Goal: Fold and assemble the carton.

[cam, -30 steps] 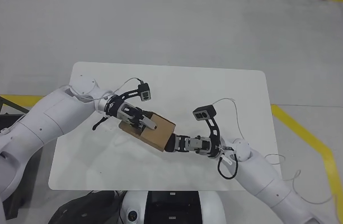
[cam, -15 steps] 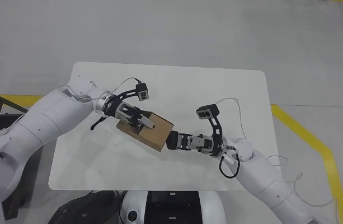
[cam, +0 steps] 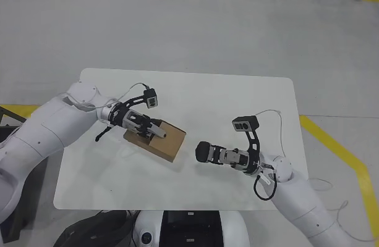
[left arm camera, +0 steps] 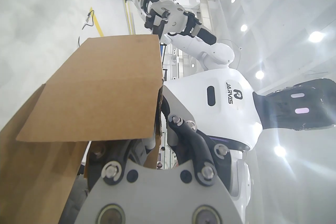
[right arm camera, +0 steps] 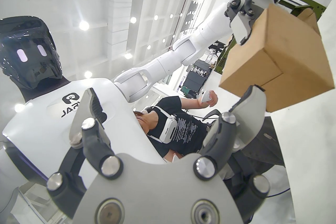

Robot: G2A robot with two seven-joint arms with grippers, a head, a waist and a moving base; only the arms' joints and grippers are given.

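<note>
The carton [cam: 159, 141] is a plain brown box of matte corrugated cardboard, squared up into a rectangular block with crisp corners. It sits over the smooth white table [cam: 251, 99], which has rounded corners; whether its underside rests on the top I cannot tell.

The left gripper [cam: 152, 130] is clamped on the carton's upper wall, one finger inside the box and the other laid flat on the outer face. In the left wrist view the carton [left arm camera: 99, 93] fills the space just ahead of that gripper. Its raw edge shows the fluted core, and one flat flap folds out above the opening.

The right gripper [cam: 203, 151] hangs just beyond the carton's far end, near it but with a gap of bare table between. Its jaws stand wide apart, holding nothing. In the right wrist view the right gripper [right arm camera: 172, 91] points at the carton [right arm camera: 278, 57], whose near end is closed by two flaps meeting in a straight seam. The left gripper [right arm camera: 241, 26] grips the edge beyond.
</note>
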